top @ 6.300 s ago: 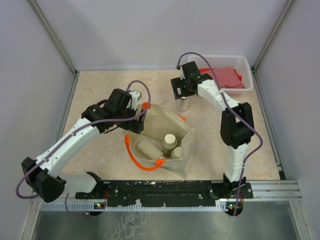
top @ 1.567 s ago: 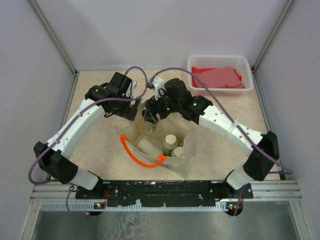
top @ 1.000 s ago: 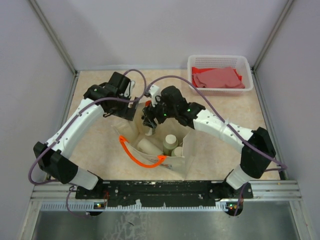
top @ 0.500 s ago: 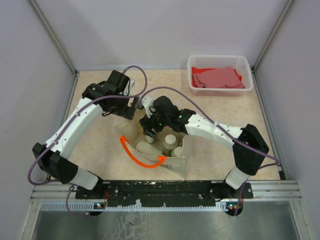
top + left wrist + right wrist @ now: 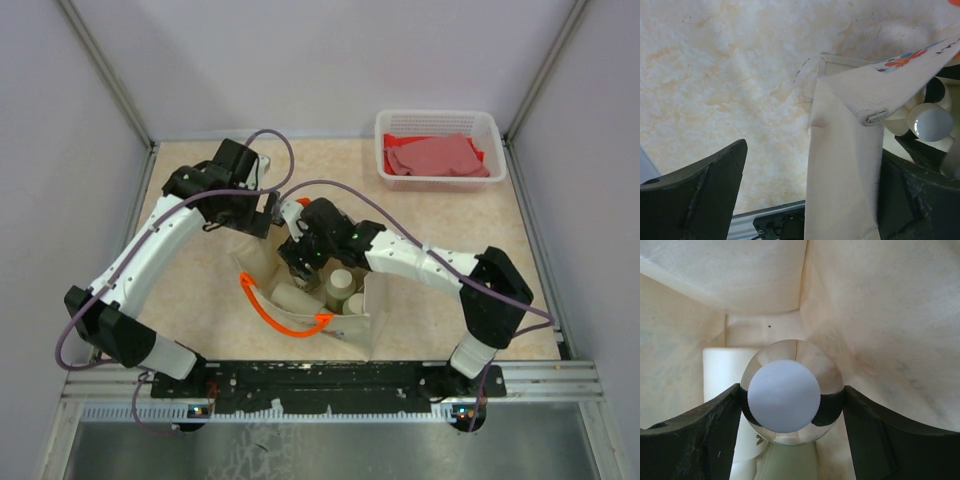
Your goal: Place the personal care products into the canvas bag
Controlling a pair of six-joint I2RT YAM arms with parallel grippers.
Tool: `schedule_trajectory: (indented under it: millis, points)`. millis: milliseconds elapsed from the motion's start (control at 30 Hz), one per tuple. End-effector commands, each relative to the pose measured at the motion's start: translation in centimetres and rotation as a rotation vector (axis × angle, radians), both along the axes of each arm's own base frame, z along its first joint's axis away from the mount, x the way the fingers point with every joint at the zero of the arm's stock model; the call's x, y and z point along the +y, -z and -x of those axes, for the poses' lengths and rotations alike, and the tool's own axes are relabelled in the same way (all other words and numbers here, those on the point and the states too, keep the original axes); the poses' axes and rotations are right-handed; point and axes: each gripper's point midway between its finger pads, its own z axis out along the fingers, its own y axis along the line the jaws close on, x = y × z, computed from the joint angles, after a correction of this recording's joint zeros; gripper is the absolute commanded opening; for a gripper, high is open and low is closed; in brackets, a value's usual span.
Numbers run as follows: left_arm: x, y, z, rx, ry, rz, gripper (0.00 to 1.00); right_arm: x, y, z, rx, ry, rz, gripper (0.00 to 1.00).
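Right pincer (image 5: pixel 792 410) clamps the small clear round bottle (image 5: pixel 827 374), its white cap (image 5: pixel 784 402) ribbed, inside the soft beige canvas bag (image 5: pixel 880 315) beside cream cylinders (image 5: pixel 341 283). Left pincer (image 5: pixel 812 165) stands wide apart, the bag's wall between.

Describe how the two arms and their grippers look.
The left arm and right arm have white shells with black joints, each carrying a looping purple cable. The left gripper and right gripper have matte black, wedge-shaped fingers.
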Motion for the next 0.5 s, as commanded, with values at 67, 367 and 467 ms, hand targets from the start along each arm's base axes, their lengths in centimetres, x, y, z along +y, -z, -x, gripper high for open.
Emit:
schedule_trajectory:
  millis: [67, 367, 467]
  points:
    - [-2.3, -2.8, -1.1, -0.063, 0.036, 0.136, 1.0, 0.4, -5.6, -0.5, -0.092, 0.028, -0.075, 0.95]
    - [-4.1, -6.5, -2.0, -0.136, 0.07, 0.244, 1.0, -1.6, -12.0, -0.2, -0.144, 0.101, -0.133, 0.99]
    - [-4.8, -8.3, -2.3, -0.172, 0.085, 0.289, 1.0, -2.6, -15.3, -0.2, -0.187, 0.136, -0.162, 0.99]
